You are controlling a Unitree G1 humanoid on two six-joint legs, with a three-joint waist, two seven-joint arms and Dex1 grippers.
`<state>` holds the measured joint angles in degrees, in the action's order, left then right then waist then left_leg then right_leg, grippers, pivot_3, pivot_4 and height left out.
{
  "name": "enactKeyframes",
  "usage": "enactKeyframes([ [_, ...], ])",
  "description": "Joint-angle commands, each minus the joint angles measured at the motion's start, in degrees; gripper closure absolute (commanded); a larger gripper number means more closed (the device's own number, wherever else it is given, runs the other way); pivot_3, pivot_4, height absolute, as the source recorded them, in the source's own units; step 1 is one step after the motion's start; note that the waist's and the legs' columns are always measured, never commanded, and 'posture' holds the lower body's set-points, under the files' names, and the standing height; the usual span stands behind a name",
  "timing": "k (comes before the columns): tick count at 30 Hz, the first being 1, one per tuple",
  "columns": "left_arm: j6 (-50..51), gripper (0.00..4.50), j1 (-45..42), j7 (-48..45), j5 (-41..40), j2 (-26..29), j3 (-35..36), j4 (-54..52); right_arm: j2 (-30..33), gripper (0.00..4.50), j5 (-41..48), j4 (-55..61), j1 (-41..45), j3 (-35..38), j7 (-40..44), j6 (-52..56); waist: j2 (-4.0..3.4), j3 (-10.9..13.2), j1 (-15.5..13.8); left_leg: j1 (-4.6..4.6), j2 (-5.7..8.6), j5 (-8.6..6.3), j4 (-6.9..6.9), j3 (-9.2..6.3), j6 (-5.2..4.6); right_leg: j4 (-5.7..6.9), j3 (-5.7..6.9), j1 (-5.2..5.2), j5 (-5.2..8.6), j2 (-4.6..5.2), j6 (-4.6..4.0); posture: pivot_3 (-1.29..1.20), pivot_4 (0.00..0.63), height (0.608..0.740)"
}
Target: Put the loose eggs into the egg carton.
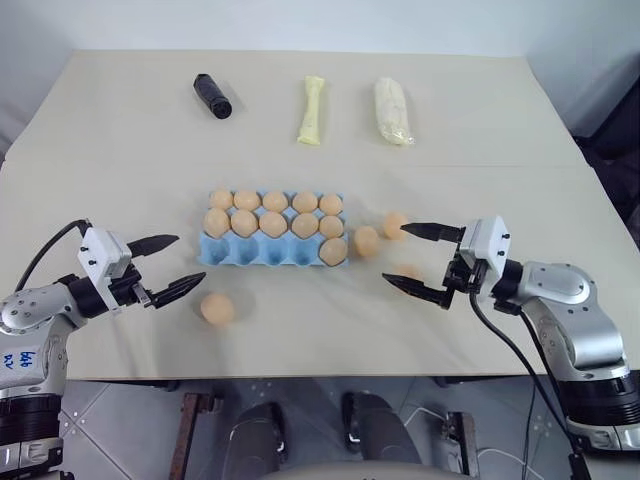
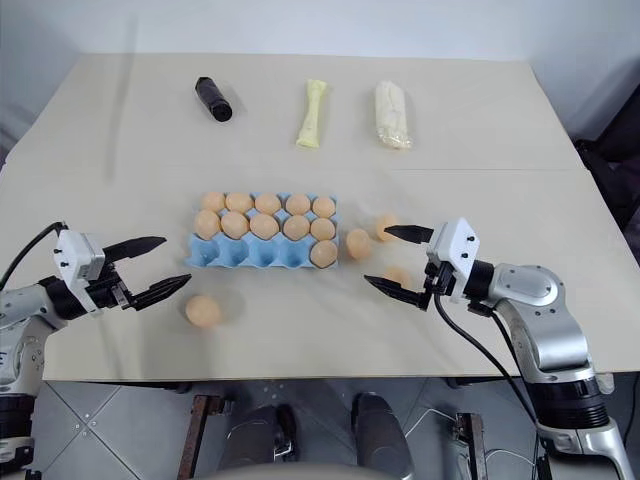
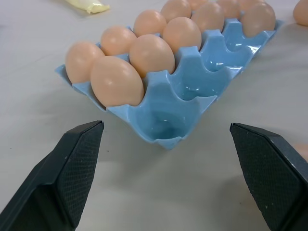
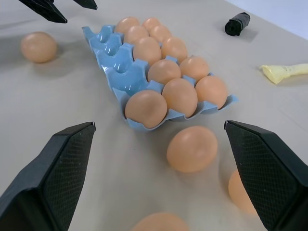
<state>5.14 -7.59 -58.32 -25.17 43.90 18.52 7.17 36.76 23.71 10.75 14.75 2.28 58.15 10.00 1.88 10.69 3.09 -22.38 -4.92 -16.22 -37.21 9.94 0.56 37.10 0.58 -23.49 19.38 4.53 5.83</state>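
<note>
Eggs fill eleven cups of the egg carton (image 1: 272,250) mid-counter; four loose eggs (image 1: 217,308) lie beside it. Left end effector (image 1: 166,268) and right end effector (image 1: 420,262) both gape empty

My left gripper (image 1: 168,267) and right gripper (image 1: 417,262) hang wide apart, flanking the egg carton (image 1: 235,251). One loose egg (image 1: 217,309) lies near my left fingers.
</note>
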Motion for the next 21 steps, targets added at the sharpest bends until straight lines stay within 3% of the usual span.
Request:
enactKeyframes([
  [1, 1.3, 0.02, -0.7, 0.5, -1.4, 1.3, 1.8, -3.0, -0.1, 0.00, 1.0, 1.6, 0.4, 1.2, -0.8, 0.1, 0.00, 0.0, 0.0, 0.00, 0.00, 0.00, -0.01, 0.00, 0.00, 0.01, 0.00, 0.00, 0.00, 0.00, 0.00, 0.00, 0.150, 0.740],
  [6, 4.8, 0.02, -2.7, -0.1, -3.3, -1.2, -1.3, -7.3, 1.7, 0.00, 2.7, 4.8, -3.1, 6.0, -3.1, 2.1, 0.00, 0.0, -0.6, 0.00, 0.02, 0.01, -0.03, -0.03, 0.00, 0.10, 0.02, 0.00, 0.00, -0.01, 0.00, 0.00, 0.150, 0.740],
  [13, -3.4, 0.02, -5.0, -6.3, 0.7, -3.8, -9.8, -9.1, 4.9, 0.00, 3.8, 10.0, -14.0, 12.4, -3.9, 4.5, 0.00, 0.0, -1.5, 0.00, 0.20, 0.01, -0.06, 0.00, -0.03, 0.02, 0.02, 0.03, -0.01, -0.06, 0.02, 0.00, 0.150, 0.740],
  [16, -5.4, 0.02, -5.2, -10.7, 1.3, -4.6, -14.8, -10.0, 4.7, 0.00, 1.3, 8.8, -17.9, 11.5, -3.7, 2.1, 0.01, 0.0, -1.5, 0.02, 0.24, 0.01, -0.09, -0.01, -0.03, 0.02, 0.03, 0.09, -0.01, -0.09, 0.01, 0.00, 0.150, 0.740],
  [21, -7.7, 0.02, -5.7, -12.2, 1.7, -5.0, -16.2, -8.0, 2.9, 0.00, -1.8, 3.8, -14.7, 6.7, -6.1, 3.1, 0.01, 0.0, -0.4, 0.10, 0.20, 0.05, -0.19, 0.14, -0.08, 0.06, -0.04, 0.11, -0.02, -0.10, -0.01, 0.00, 0.150, 0.740],
])
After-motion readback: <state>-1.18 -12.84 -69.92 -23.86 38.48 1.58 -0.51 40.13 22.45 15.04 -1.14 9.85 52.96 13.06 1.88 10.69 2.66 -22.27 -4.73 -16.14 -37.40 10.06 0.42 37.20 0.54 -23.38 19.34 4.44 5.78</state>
